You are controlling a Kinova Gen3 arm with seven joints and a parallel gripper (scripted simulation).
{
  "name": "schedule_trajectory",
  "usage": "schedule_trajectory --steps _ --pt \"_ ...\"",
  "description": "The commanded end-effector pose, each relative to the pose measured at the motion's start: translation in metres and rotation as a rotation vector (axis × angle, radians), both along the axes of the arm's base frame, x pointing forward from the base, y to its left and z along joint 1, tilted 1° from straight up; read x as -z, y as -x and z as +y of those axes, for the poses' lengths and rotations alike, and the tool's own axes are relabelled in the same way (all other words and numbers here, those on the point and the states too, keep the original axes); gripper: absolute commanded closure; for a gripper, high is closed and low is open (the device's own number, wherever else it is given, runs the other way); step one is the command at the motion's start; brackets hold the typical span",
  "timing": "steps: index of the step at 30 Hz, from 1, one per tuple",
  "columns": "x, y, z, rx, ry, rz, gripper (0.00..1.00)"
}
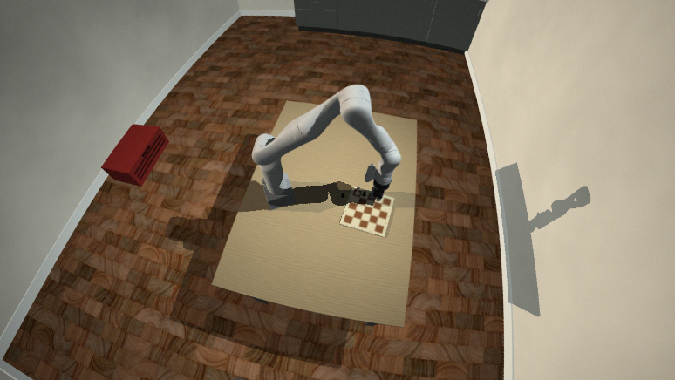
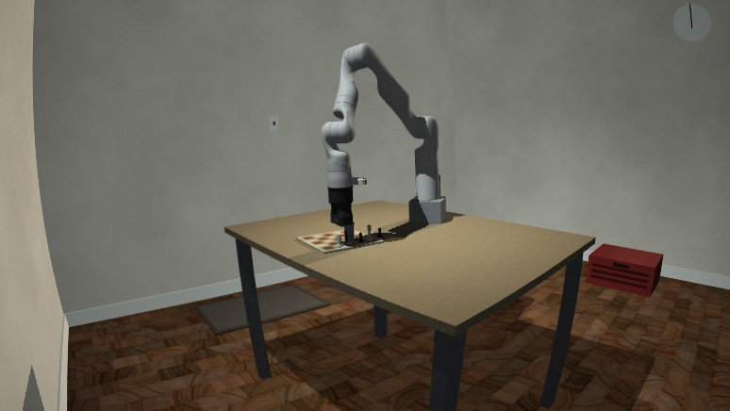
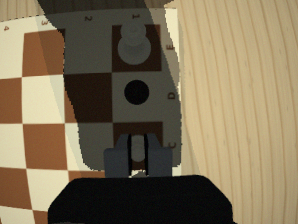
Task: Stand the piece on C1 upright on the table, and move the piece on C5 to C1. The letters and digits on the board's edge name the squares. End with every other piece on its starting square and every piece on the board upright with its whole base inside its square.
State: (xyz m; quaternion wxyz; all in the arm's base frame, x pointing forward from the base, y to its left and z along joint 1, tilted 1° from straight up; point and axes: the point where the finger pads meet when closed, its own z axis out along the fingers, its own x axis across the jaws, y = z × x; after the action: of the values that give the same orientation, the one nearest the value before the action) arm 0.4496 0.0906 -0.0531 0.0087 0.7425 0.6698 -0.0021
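Upright-edge markings on the chessboard (image 1: 346, 222) (image 2: 324, 249) (image 3: 43, 112): digits 1, 2, 3, 4; letters C, D, E.
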Motion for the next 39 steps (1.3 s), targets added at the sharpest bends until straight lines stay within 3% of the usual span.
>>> schedule_trajectory --steps 1,34,35,37,38,39 --pt "-0.0006 -0.0006 0.0002 0.0 0.0 -0.002 1.0" --pt "-0.0006 -0.0006 0.0002 0.0 0.0 -0.002 1.0" --pt "-0.0006 -0.0006 0.0002 0.0 0.0 -0.002 0.86" --pt "-0.0006 -0.0006 0.0002 0.0 0.0 -0.002 0.86" --pt "-0.0006 -0.0006 0.0002 0.0 0.0 -0.002 0.73" --pt "-0.0006 -0.0006 0.0002 0.0 0.0 -0.002 0.73"
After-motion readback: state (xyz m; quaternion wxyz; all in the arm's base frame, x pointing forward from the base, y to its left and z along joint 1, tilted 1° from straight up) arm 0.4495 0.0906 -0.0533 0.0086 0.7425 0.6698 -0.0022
